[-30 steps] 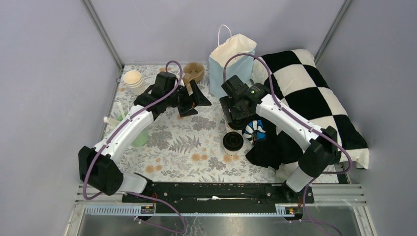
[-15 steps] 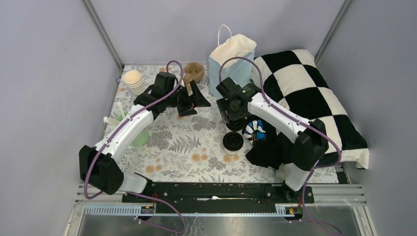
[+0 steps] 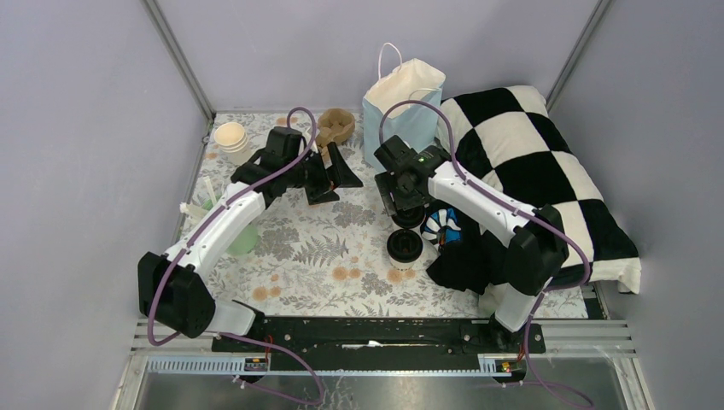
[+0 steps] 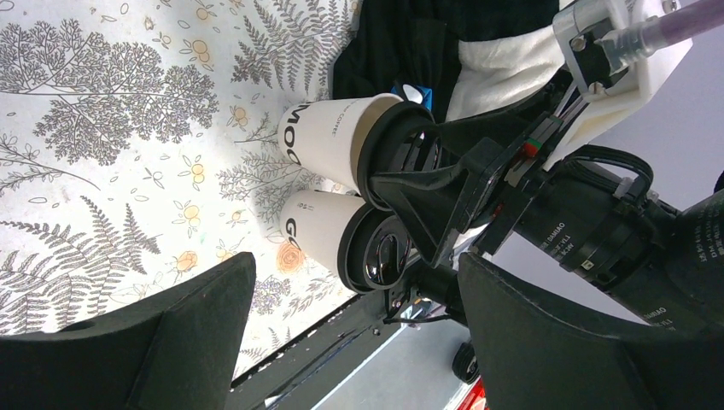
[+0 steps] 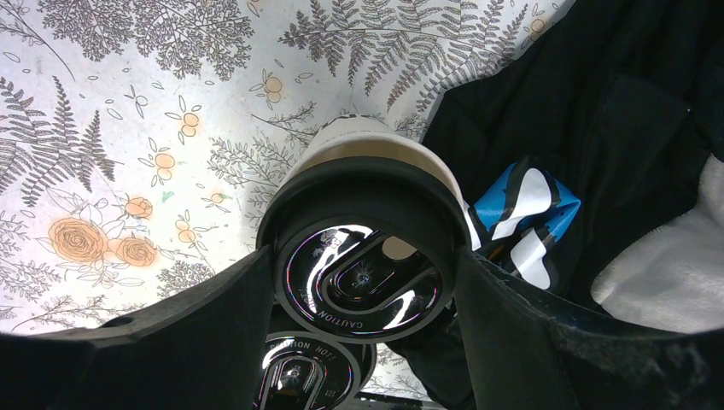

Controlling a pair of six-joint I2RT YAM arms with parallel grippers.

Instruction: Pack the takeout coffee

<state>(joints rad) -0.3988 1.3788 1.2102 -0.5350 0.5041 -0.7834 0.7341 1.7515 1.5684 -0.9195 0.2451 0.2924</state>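
Here, right gripper point(image 5: 363, 265) around 1 cup's lid

Bright, even overhead light; soft shadows; glare on the black lid point(image 5: 363, 278); wrist views' bottom edges blurred

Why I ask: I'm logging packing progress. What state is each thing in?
far cup: upright on table, lid gripped, tilted, not yet seated
near cup: upright on table, lidded, free
blue bag: upright, mouth open
right claw: closed on far cup's lid
left claw: open, empty
cup stack: upright, lidless
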